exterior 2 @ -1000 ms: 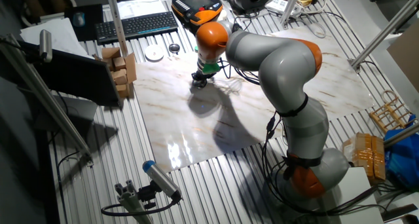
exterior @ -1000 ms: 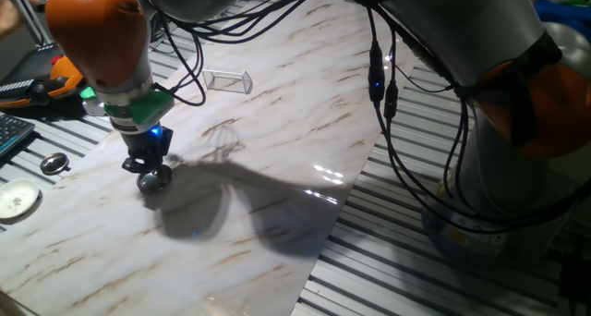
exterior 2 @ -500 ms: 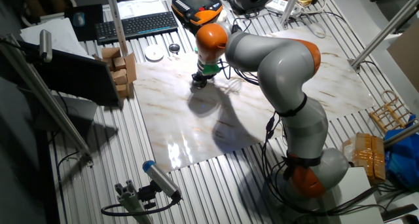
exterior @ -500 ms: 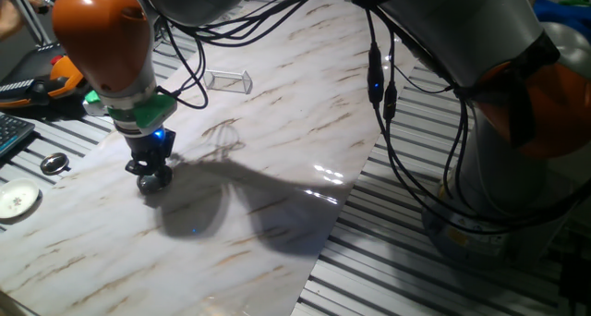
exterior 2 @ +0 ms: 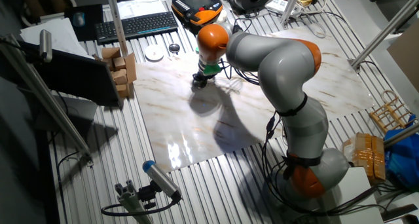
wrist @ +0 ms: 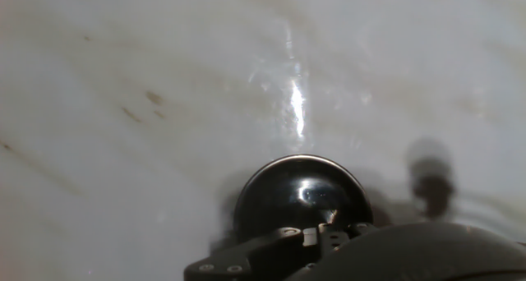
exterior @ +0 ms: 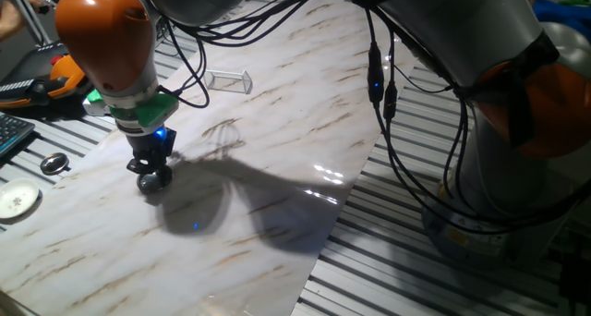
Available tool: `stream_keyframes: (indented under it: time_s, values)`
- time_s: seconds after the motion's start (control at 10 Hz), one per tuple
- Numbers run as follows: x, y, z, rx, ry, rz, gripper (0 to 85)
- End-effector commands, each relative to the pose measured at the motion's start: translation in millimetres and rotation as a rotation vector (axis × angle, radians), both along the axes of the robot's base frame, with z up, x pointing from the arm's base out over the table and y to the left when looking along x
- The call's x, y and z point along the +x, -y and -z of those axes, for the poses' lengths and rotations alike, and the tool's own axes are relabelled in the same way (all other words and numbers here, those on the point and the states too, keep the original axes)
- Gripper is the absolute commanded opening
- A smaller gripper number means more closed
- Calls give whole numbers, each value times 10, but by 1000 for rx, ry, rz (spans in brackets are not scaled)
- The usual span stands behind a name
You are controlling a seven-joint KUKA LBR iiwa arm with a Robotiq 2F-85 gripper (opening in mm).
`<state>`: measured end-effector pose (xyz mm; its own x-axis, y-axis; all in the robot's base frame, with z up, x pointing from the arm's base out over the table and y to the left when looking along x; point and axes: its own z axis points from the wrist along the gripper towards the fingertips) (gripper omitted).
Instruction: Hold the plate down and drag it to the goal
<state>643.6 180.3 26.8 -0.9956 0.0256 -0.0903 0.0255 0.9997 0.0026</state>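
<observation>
Where the hand [exterior: 152,175] presses, grip unclear: small round shiny plate [wrist: 301,200].

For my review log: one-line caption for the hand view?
Gripper pressing on the shiny plate on the marble-patterned table.

One fixed view: low, close beside worktop [exterior: 277,150], looking across marble slab, arm filling upper frame. Other fixed view: high, farther back, looking down on whole worktop [exterior 2: 262,112] and arm base. Hand view: very near surface, facing down, perhaps slightly tilted. Both fixed views share slab area under gripper [exterior: 152,173].
</observation>
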Motion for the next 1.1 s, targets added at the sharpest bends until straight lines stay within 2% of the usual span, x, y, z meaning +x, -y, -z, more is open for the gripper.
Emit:
stream_keyframes:
  time_s: [0.0, 1.0]
  values:
    - [0, 6, 4, 0, 0, -2, 0]
    - [72, 212, -10, -12, 10, -29, 0]
